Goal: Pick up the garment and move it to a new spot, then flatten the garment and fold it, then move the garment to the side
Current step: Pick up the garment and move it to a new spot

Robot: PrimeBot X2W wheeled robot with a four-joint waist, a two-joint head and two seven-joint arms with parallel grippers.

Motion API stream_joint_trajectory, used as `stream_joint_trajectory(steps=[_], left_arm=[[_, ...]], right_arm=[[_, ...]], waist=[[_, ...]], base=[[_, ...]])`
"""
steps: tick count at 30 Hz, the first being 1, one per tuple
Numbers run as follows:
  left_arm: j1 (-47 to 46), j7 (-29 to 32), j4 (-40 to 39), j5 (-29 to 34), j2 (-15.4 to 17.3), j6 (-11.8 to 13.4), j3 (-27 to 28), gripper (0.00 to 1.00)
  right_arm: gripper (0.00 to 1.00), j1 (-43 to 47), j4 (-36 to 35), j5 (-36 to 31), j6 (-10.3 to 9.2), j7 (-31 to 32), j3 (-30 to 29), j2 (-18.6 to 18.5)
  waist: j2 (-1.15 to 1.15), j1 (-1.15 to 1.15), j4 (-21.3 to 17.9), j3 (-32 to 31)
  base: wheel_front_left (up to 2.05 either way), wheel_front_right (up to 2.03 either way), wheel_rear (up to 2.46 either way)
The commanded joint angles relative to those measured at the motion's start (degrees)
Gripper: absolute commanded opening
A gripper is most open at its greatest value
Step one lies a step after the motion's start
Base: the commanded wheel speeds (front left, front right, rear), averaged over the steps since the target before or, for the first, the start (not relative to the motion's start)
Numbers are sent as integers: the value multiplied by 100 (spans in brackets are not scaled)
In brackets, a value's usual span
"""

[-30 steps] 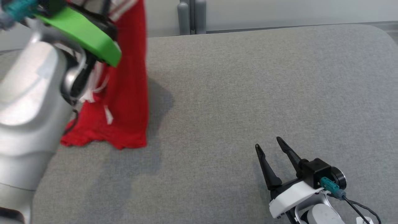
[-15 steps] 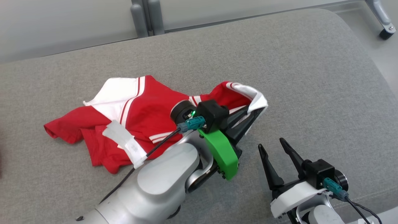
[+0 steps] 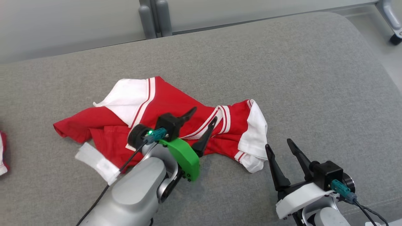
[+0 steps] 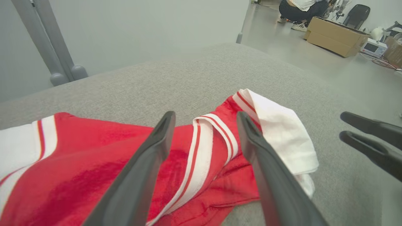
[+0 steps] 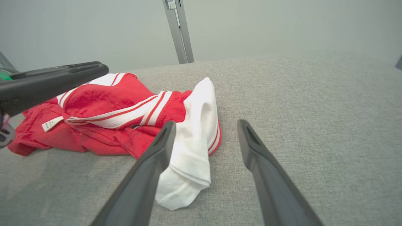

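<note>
Head view: garment [image 3: 176,100] red and white, crumpled, lying left of centre on grey table [image 3: 282,62]. Left hand [image 3: 204,113] above it, fingers spread, grasping nothing. Right hand [image 3: 278,143] spread, empty, just beside white sleeve.

Left wrist view: cloth bunched under parted fingers, striped band between them.

Right wrist view: sleeve near fingertips, untouched.

Judgement: placing at new spot likely done; flattening, folding, moving aside not yet done.
</note>
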Motion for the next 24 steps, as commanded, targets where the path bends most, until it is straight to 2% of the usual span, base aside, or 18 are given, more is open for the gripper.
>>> stream_joint_trajectory(steps=[1,6,12,15,21,24], left_arm=[[262,-16,-115,205,156,144,287,100],[943,-17,-555,766,489,437,1144,100],[1996,-18,-1258,1527,798,901,2390,100],[2582,-13,-1559,1849,811,923,2932,100],[3561,-12,-2015,2286,635,900,3852,100],[4111,-12,-2271,2560,509,742,4240,100]], right_arm=[[100,87,-28,-28,-6,-21,-9,0],[100,137,-51,-72,-6,-20,22,2],[100,184,-61,-56,-6,-20,90,3],[100,256,-26,-53,-6,-21,140,0],[100,351,37,-121,-6,-21,269,1],[100,405,63,-116,-6,-21,293,-8]], waist=[[0,0,208,-153],[0,0,449,-350],[0,0,678,-493],[0,0,783,-600],[0,0,901,-773],[0,0,960,-827]], base=[[0,0,0],[0,0,0],[0,0,0],[0,0,0],[0,0,0],[0,0,0]])
